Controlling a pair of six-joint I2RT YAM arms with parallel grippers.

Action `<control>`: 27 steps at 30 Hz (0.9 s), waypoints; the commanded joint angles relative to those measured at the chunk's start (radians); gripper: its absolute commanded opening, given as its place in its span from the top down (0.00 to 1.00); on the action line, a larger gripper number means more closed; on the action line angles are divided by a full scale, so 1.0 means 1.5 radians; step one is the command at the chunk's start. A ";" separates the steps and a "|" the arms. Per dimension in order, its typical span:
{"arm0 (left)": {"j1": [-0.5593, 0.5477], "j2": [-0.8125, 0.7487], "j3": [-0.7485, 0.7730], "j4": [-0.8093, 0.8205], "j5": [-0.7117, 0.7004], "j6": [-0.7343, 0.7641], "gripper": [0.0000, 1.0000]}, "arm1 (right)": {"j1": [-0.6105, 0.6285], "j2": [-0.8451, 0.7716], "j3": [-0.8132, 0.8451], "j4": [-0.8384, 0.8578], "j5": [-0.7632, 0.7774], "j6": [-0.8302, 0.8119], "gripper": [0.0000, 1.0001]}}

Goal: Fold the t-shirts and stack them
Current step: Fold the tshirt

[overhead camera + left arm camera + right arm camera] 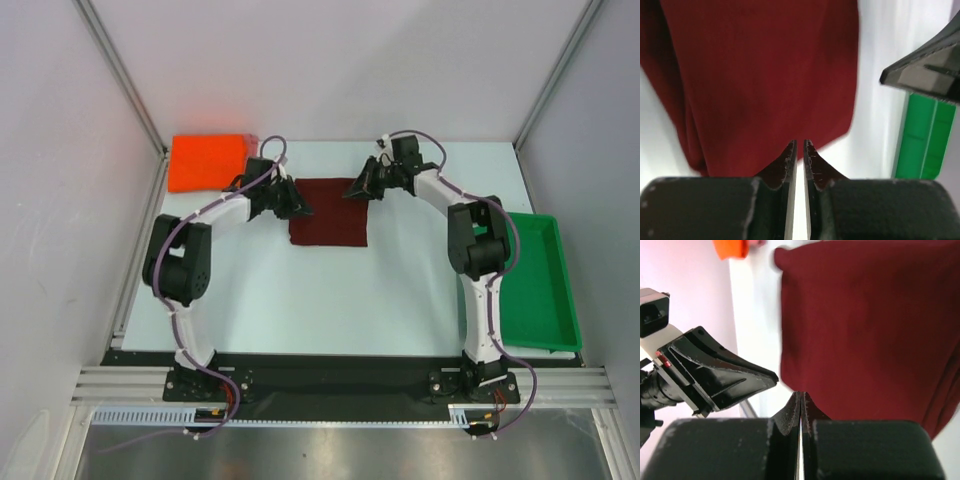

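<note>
White desk (330,300), pale booth walls. Maroon t-shirt (328,215) folded, centre, slightly toward 12 o'clock. Left jaws over its left side, right jaws at its 1 o'clock corner; probably set to carry it to orange t-shirt (205,162) at 10 o'clock, likely stack base. Left jaws: narrow slit. Right jaws: pressed together. Any cloth pinched: no.

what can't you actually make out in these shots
- Top view: the maroon t-shirt's left side and far right corner are partly covered by the left claw and right claw.
- Top view: the green tray's left side is hidden behind the right arm.
- Right wrist view: the orange-red t-shirt is cut off by the top edge; the pinkish sliver beside it is too small to identify.
</note>
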 commanded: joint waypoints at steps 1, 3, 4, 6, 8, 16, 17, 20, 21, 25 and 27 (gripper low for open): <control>0.005 0.094 0.047 0.028 0.009 -0.042 0.87 | -0.003 0.090 0.020 0.063 -0.002 0.039 1.00; 0.013 0.114 0.039 0.008 -0.013 -0.047 0.87 | -0.011 0.106 0.009 0.077 -0.003 0.053 1.00; 0.016 0.114 0.029 0.002 -0.016 -0.046 0.87 | -0.017 0.107 -0.018 0.084 -0.001 0.051 1.00; 0.018 0.099 0.003 -0.010 -0.042 -0.033 0.87 | -0.026 0.091 -0.061 0.104 0.003 0.047 1.00; 0.022 0.072 -0.045 -0.015 -0.054 -0.010 0.87 | -0.041 0.067 -0.110 0.115 0.009 0.032 1.00; 0.032 0.027 -0.044 0.138 0.067 -0.031 0.82 | -0.027 0.046 -0.035 0.128 0.003 0.028 1.00; 0.033 0.036 -0.026 0.143 0.067 -0.046 0.82 | -0.021 0.052 -0.024 0.140 0.003 0.049 1.00; 0.036 0.108 0.068 0.154 0.073 -0.078 0.83 | -0.015 0.099 0.020 0.218 -0.007 0.131 1.00; 0.037 0.128 0.117 0.159 0.079 -0.102 0.84 | -0.012 0.126 0.044 0.235 -0.009 0.150 1.00; 0.038 0.246 0.200 0.195 0.074 -0.170 0.85 | -0.005 0.190 0.106 0.277 0.018 0.204 1.00; 0.040 0.277 0.233 0.217 0.068 -0.205 0.85 | -0.006 0.218 0.126 0.304 0.027 0.247 1.00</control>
